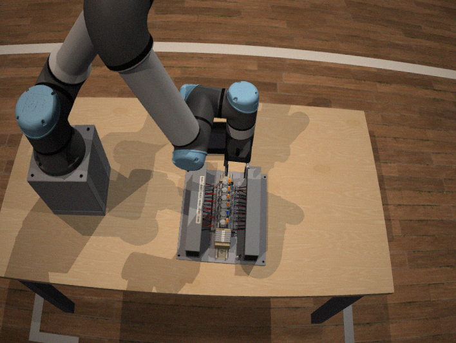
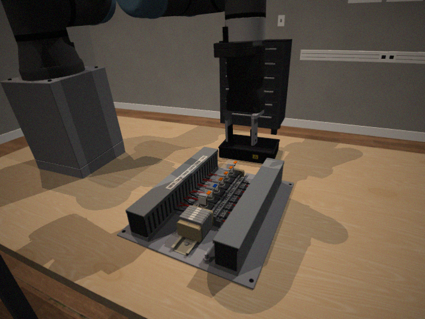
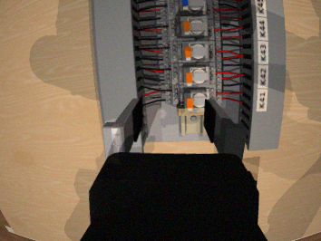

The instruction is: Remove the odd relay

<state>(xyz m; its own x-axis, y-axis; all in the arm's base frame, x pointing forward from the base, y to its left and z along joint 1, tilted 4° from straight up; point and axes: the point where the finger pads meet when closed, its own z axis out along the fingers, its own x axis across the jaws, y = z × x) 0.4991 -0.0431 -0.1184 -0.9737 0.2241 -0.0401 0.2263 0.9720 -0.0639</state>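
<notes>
The relay with the blue button [image 1: 227, 213] [image 2: 215, 186] [image 3: 185, 3] sits in the row, second from the terminal-block end; the wrist view cuts it off at the top edge. The other relays have orange buttons. The relay panel [image 1: 263, 236] [image 2: 271, 219] [image 3: 159, 120] lies flat on the table. My gripper [image 1: 236, 176] [image 2: 240, 142] [image 3: 173, 111] is open and empty, pointing down above the panel's far end. In the wrist view its fingers appear either side of the rail end, beside K41. The black parts tray [image 1: 215, 151] [image 2: 236, 152] stands behind the panel, partly hidden by the arm.
Tall grey wiring ducts flank the relays: a labelled one [image 1: 195, 221] [image 2: 171, 184] [image 3: 272, 91] and a plain one [image 1: 256, 213] [image 2: 254, 208] [image 3: 113, 68]. Red and black wires run between. Terminal blocks [image 1: 222, 236] [image 2: 195, 219] stand at the near end. The robot's pedestal [image 1: 75, 197] is left.
</notes>
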